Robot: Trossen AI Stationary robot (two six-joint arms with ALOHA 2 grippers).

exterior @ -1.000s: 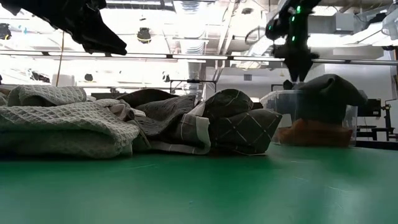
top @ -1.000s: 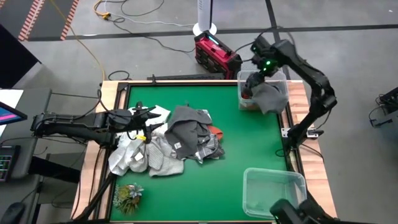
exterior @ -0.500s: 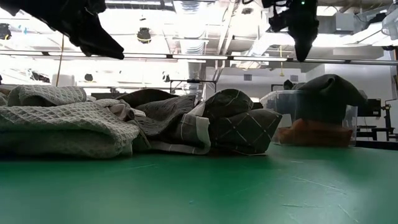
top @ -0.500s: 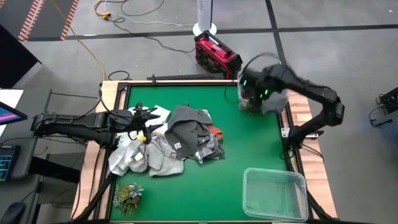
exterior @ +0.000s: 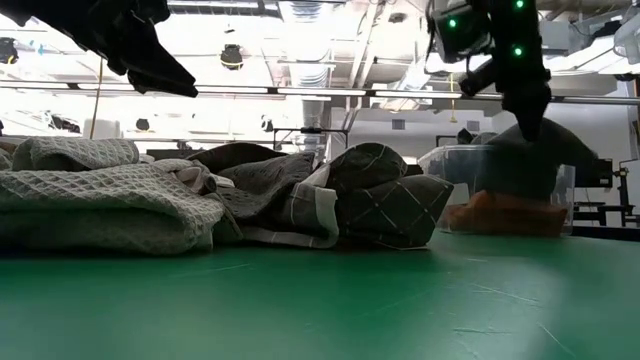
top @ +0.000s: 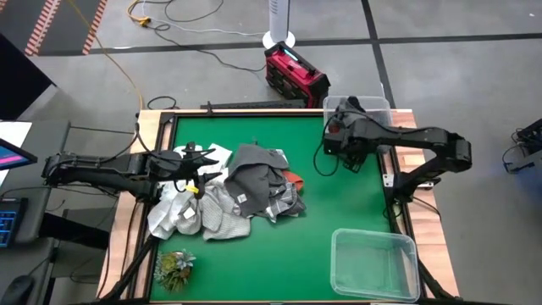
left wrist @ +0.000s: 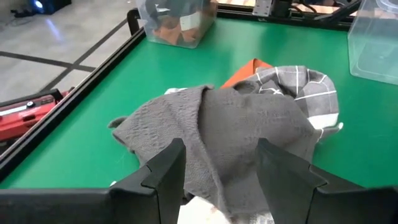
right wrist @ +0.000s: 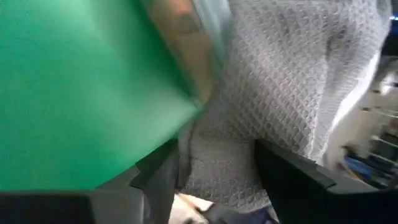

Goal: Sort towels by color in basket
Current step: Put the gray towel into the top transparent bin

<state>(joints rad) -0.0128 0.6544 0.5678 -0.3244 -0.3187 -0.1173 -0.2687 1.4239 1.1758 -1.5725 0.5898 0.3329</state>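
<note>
Heap of grey, checked and white cloth towels (top: 233,193) lies left of the right gripper (top: 332,146), whose fingers stand apart, empty. Left gripper (top: 193,163), part open and empty, hangs right over the heap's edge, nearer.

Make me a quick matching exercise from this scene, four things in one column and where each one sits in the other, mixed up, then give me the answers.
Things:
1. towel pile
2. green leafy tuft
3. empty clear bin
4. bin holding towels

Places:
A. near right corner of the table
B. far right corner of the table, under the right gripper
C. middle-left of the green mat, by the left gripper
D. near left corner of the table

Pairs: 1-C, 2-D, 3-A, 4-B
</note>
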